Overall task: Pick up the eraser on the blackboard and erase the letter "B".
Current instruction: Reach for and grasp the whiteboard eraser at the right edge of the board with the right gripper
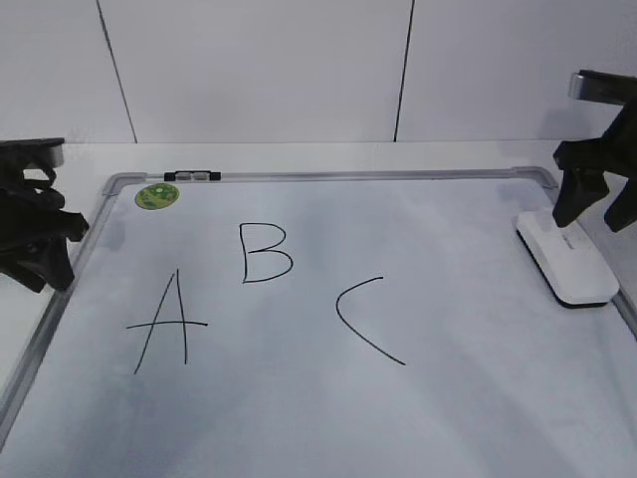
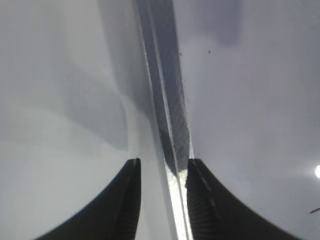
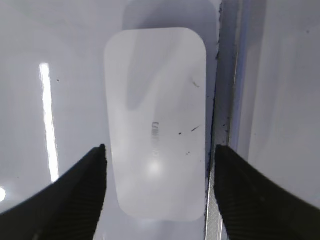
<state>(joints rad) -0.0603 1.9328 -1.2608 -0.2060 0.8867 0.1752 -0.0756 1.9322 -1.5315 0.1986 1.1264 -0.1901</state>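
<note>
The white eraser [image 1: 564, 259] lies flat at the right edge of the blackboard [image 1: 418, 398], its black felt underneath. My right gripper [image 1: 595, 207] hangs just above its far end, open, one finger on each side of the eraser [image 3: 156, 120] without touching it. The letter "B" [image 1: 265, 253] is drawn in black near the board's upper middle. My left gripper [image 1: 45, 261] is open and empty over the board's left frame rail [image 2: 167, 115]; its fingers [image 2: 162, 167] straddle the rail.
A black "A" [image 1: 164, 325] and "C" [image 1: 365, 319] flank the "B". A green round sticker [image 1: 156, 196] and a small black-and-silver clip [image 1: 193, 176] sit at the top left corner. A white wall stands behind.
</note>
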